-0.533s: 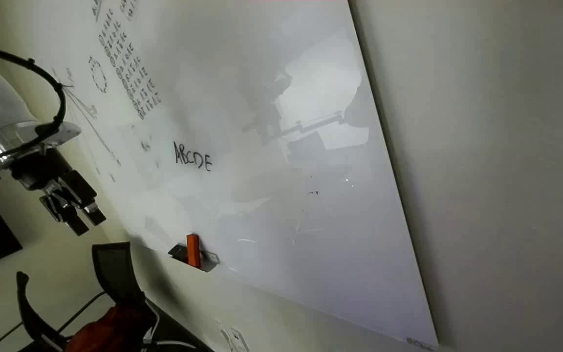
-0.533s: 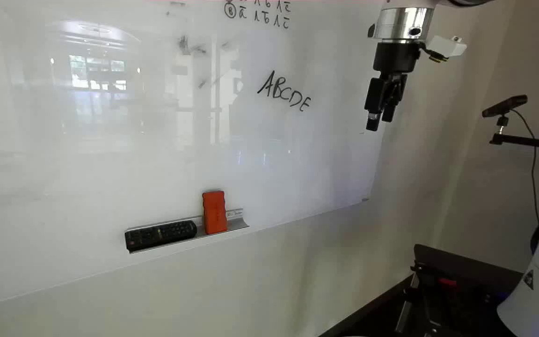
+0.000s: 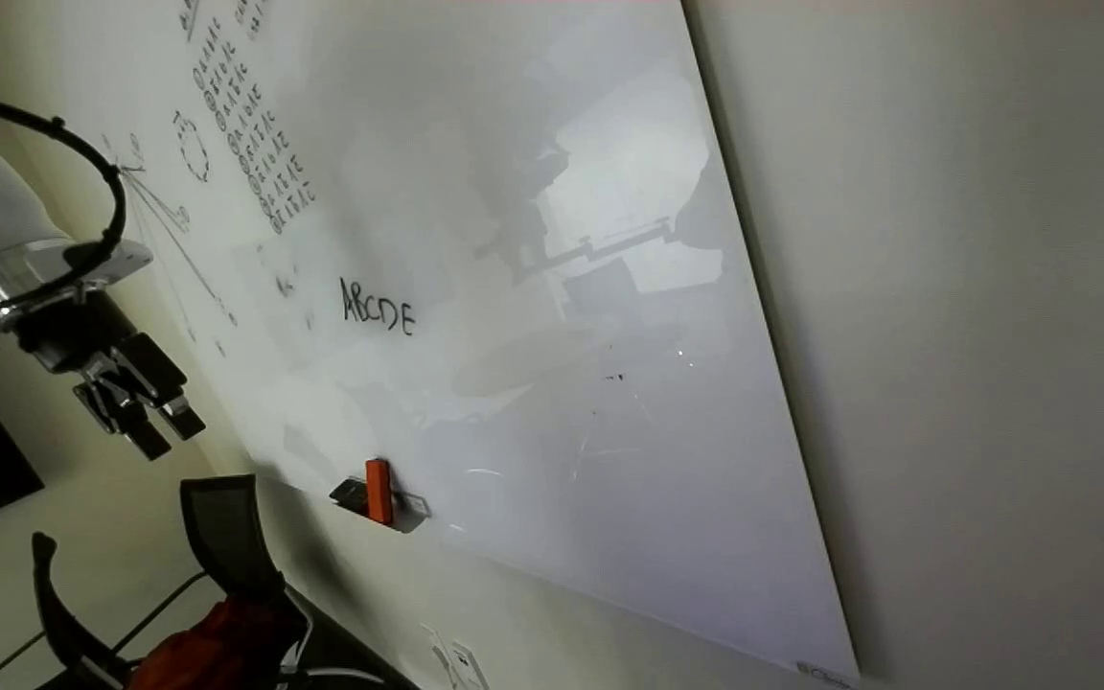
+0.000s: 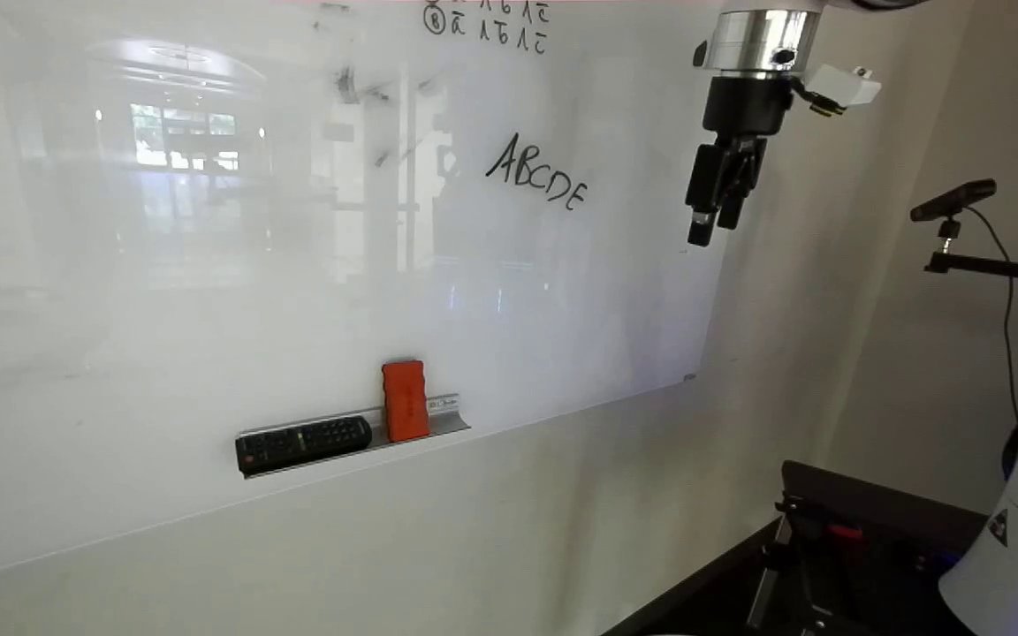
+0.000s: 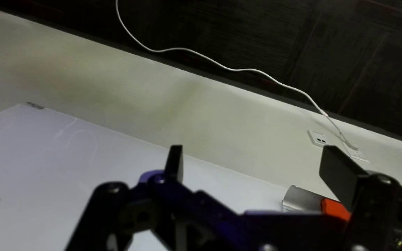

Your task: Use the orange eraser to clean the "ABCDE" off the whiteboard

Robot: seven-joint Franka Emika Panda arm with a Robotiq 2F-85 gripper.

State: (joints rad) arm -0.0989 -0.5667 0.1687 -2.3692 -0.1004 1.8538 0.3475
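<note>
While the off-white wall stretches below and beside it, the whiteboard fills much of both exterior views, glossy with pale reflections. Out in front of the whiteboard, the white robot arm reaches in from the border of both exterior views. Lower than the whiteboard, a black chair shows its back in an exterior view. High on the whiteboard run rows of small handwritten symbols.

Apart from the whiteboard's surface, the gripper points downward; its jaws are spread wide, and the wrist view looks through the broad gap between them to the whiteboard's lower edge and the wall beneath. Just above that lower edge, a metal tray runs along the whiteboard. A black remote control lies in it, lengthwise along the whiteboard. Dark and complete, the handwritten "ABCDE" stands on the whiteboard, well above its lower edge and beneath the rows of symbols. The orange eraser is in the tray too, upright on end, close to the whiteboard's face; whether it touches that face cannot be told. Only part of it shows in the wrist view. On the wall below the whiteboard is a white socket plate, and a small label, too blurred to read, marks the whiteboard's lower corner.
</note>
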